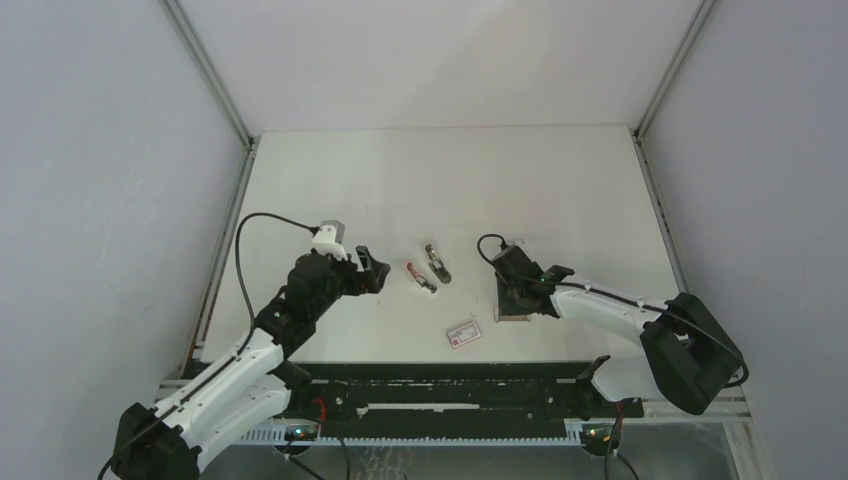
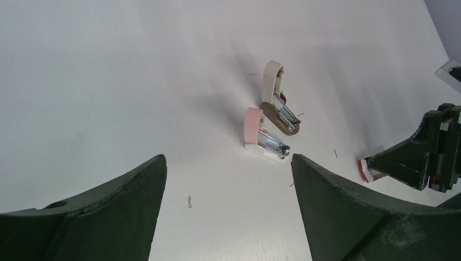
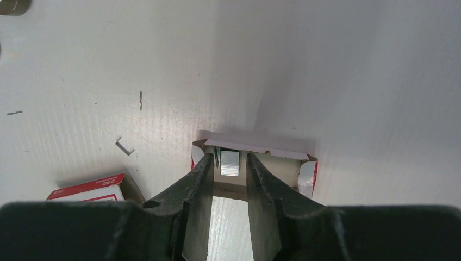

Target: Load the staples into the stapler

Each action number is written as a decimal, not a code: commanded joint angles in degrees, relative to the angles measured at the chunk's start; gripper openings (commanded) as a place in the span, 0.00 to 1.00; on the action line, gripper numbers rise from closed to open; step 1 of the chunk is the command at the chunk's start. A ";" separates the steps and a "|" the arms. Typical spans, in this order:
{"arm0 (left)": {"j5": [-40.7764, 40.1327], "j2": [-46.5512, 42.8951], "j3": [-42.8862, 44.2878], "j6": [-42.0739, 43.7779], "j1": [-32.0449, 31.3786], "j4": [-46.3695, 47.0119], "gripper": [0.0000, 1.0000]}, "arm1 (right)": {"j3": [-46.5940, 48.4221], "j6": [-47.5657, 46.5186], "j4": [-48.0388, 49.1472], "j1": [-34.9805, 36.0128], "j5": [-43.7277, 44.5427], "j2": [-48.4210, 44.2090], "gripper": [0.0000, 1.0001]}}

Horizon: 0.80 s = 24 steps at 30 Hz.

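The pink stapler point(image 1: 421, 277) lies open on the table; in the left wrist view point(image 2: 260, 137) its metal end shows. My left gripper point(image 1: 372, 268) is open and empty just left of it, its wide jaws point(image 2: 228, 157) short of it. The staples point(image 3: 230, 163), a small silvery block, lie in an open cardboard tray point(image 3: 304, 168). My right gripper point(image 1: 515, 298) reaches down into that tray point(image 1: 512, 318). Its jaws point(image 3: 228, 157) stand narrowly apart on either side of the staples, with a thin gap on each side.
A second stapler, beige with a dark base point(image 1: 437, 263), lies just right of the pink one point(image 2: 278, 100). The white-and-red box sleeve point(image 1: 463, 333) lies near the front, also in the right wrist view point(image 3: 89, 187). Loose single staples point(image 3: 125, 145) are scattered on the table.
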 commanded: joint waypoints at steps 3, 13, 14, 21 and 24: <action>0.49 -1.14 -1.74 -0.33 0.52 1.74 0.88 | 2.85 0.44 1.93 0.71 0.46 -1.10 0.30; 0.43 -1.28 -1.84 -0.31 0.60 1.78 0.89 | 2.99 0.32 1.93 1.63 1.38 1.98 0.32; 0.43 -1.32 -1.95 -0.33 0.64 1.77 0.89 | 2.99 0.50 1.82 1.75 1.61 2.19 0.32; 0.41 -1.80 -2.18 -0.42 0.68 1.70 0.88 | 3.17 1.13 0.91 2.90 3.79 3.21 0.31; 0.39 -2.00 -2.15 -0.38 0.81 1.50 0.89 | 3.34 1.27 0.14 3.33 5.70 4.16 0.28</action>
